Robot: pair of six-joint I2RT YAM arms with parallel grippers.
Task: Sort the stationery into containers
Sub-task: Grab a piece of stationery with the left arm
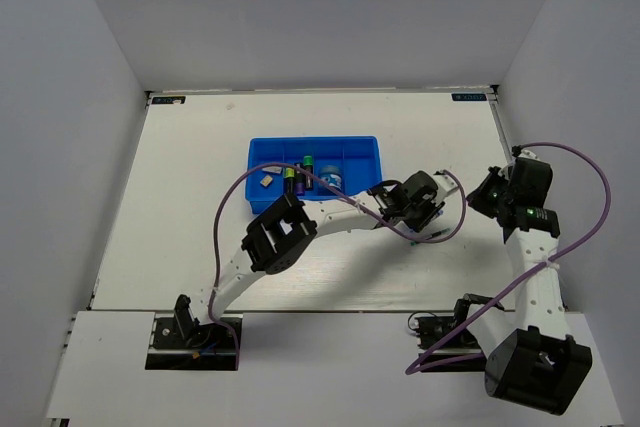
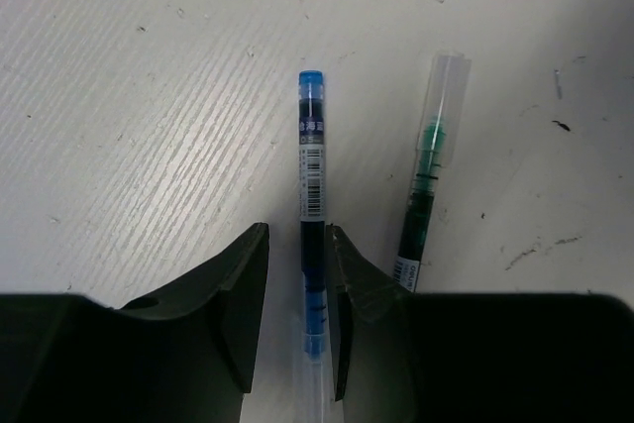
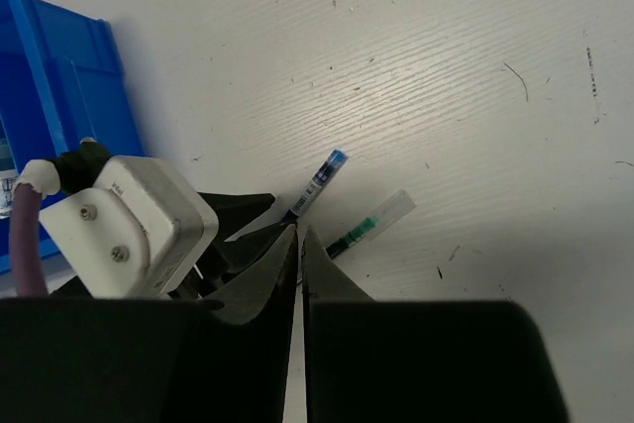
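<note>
The blue pen (image 2: 312, 175) is lying flat on the white table (image 1: 180, 197), off the near right corner of the blue tray (image 1: 315, 140). A green pen (image 2: 426, 185) is lying just beside it, apart from it and slightly splayed. The left gripper (image 2: 297, 235) is straddling the blue pen's barrel with its jaws narrowed but not clamped. One finger is sitting right against the barrel, while the other is leaving a sliver of table showing between itself and the pen. The right gripper (image 3: 299, 235) is hanging close by over the same two pens, with its jaws pressed almost together and carrying nothing. Inside the tray, a pale eraser (image 1: 267, 178), three short markers (image 1: 290, 179) and a jar are already sitting among the ribs.

The pen is looking light, stiff and thin — a smooth round plastic barrel that will probably roll or swivel if pinched off-centre. The safest hold is likely square across the barrel near its middle, closing gently so both pads meet it together. The green pen is lying near enough that a skewed closing could nudge it.
</note>
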